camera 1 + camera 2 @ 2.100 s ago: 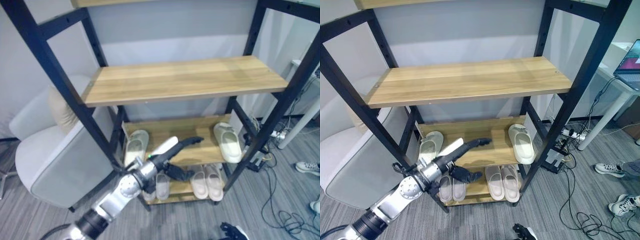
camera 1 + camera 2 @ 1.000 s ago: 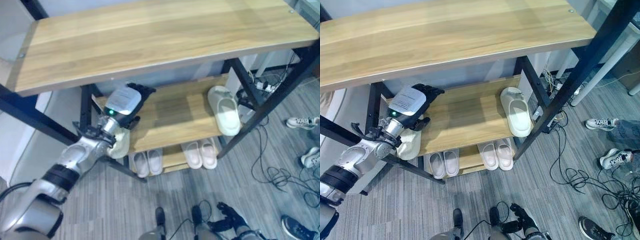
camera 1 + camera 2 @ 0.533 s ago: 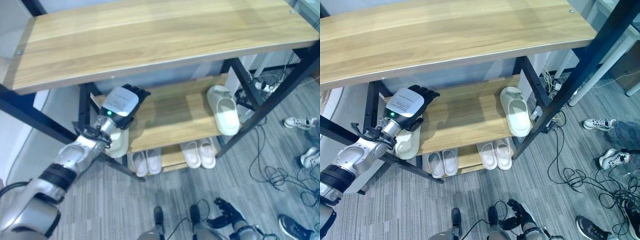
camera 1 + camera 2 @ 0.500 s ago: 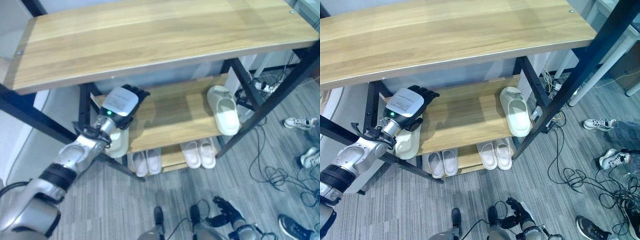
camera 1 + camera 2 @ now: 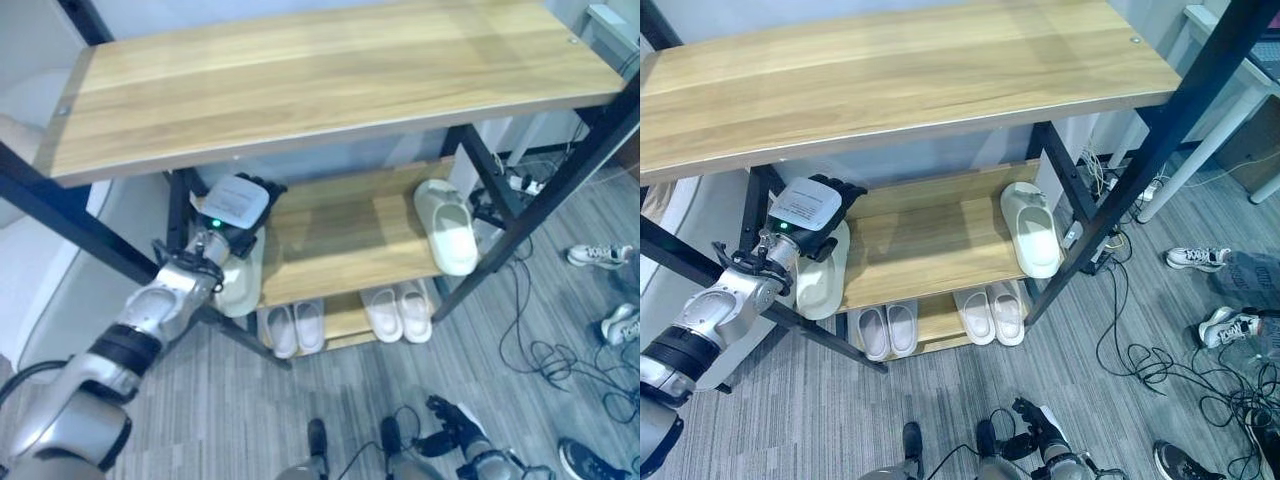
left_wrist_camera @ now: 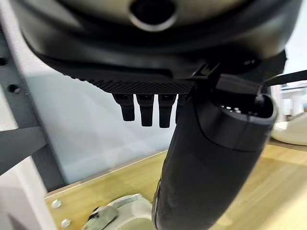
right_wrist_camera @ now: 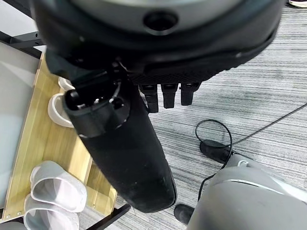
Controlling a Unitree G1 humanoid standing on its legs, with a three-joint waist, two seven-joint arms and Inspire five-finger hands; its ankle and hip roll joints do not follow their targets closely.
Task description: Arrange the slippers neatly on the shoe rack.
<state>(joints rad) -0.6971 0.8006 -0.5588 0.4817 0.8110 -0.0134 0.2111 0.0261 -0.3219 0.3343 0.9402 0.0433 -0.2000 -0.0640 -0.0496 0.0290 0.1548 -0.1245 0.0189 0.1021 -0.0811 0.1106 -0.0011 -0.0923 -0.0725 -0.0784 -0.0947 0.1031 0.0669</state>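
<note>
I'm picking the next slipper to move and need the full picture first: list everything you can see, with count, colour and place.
Shoe rack: one, black frame with wooden shelves, centre.
Left slipper: one, cream, left end of the middle shelf, partly over the front edge, under the left hand.
Right slipper: one, cream, right end of the middle shelf.
Bottom pairs: two pairs, white and pale pink, side by side on the lowest shelf.
Sneakers: white, on the grey floor at right.
Cables: black, on the floor at right.
Left hand: dark, over the left slipper's toe end.
Right hand: dark, above the floor, holding nothing.
</note>
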